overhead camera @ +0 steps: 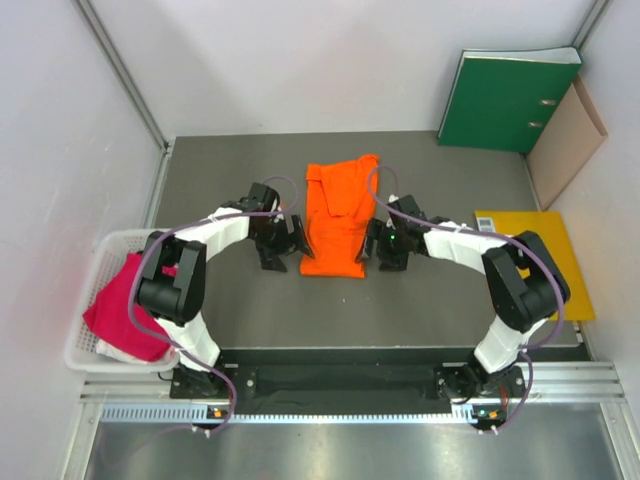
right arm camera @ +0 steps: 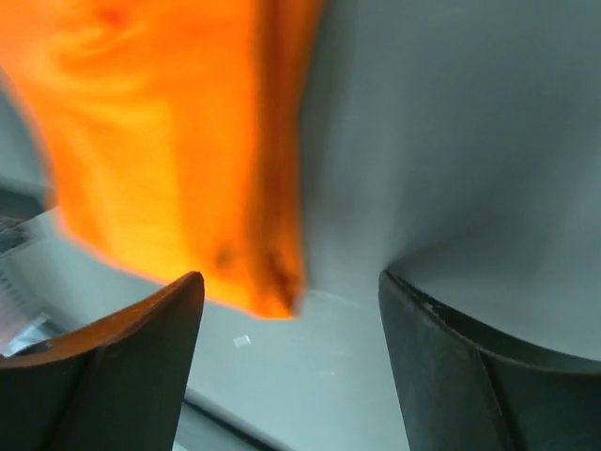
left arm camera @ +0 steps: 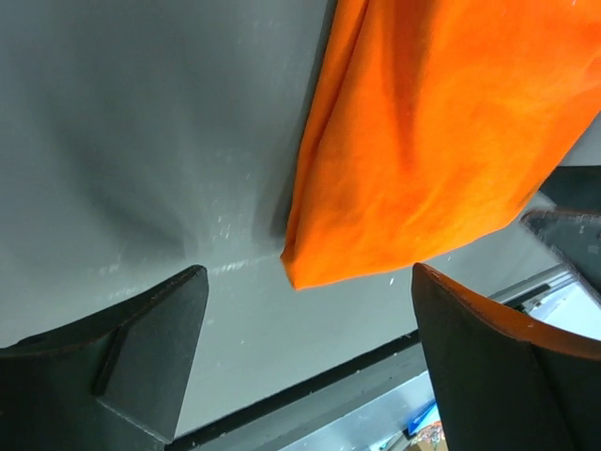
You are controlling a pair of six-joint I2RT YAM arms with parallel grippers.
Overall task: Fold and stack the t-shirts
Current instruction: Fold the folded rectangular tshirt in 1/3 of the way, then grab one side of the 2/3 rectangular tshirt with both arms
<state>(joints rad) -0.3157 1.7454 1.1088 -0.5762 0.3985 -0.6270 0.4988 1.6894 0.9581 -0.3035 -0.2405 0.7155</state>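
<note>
The bright orange t-shirt [overhead camera: 337,215] lies folded into a long strip in the middle of the grey table. My left gripper [overhead camera: 281,248] stands open just left of its near end, and my right gripper [overhead camera: 386,250] stands open just right of it. In the left wrist view, the orange t-shirt [left arm camera: 441,141] ends in a corner just beyond the open left gripper [left arm camera: 308,282]. In the right wrist view, the blurred orange t-shirt [right arm camera: 160,141] has its near corner by the open right gripper [right arm camera: 289,282]. Neither gripper holds cloth. The magenta t-shirt [overhead camera: 125,310] lies crumpled in the white basket [overhead camera: 102,250].
The white mesh basket sits at the table's left edge beside the left arm. A yellow envelope [overhead camera: 545,262] lies flat at the right. A green binder [overhead camera: 505,100] and a brown folder [overhead camera: 566,140] lean at the back right. The table's near edge runs well behind both grippers.
</note>
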